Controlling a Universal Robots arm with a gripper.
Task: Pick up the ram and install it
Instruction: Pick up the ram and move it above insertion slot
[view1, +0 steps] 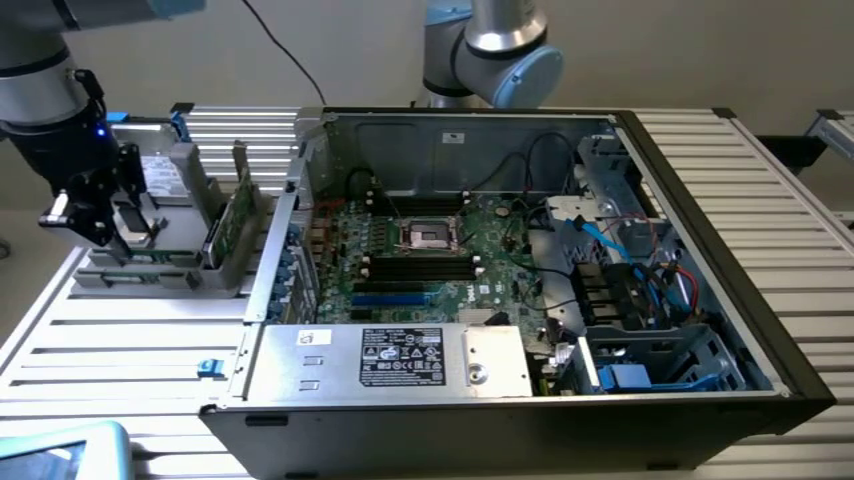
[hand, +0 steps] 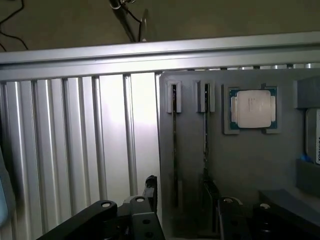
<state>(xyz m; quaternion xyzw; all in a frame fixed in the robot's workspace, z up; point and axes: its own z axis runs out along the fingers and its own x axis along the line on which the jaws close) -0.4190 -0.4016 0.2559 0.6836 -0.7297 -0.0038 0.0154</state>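
We're hanging the gripper over the grey holder, which sits to the exterior view's left of the PC case. Its fingers are spread wide apart w/ nothing btwn them. The ram is standing on edge in the holder, not yet lifted, to the exterior view's right of the gripper & lower down. Its long axis is running left-to-right, roughly parallel w/ the case's near long edge. In the wrist view we're looking down on two narrow slots. The ram's thin top edge is lying along one, and that line is passing btwn the two fingers, so we're judging the squeeze is crossing the stick's thin side, not its length. The second slot is sitting just beside it, w/ the processor chip beyond. The black memory slots are waiting mid-motherboard, well apart from the gripper.
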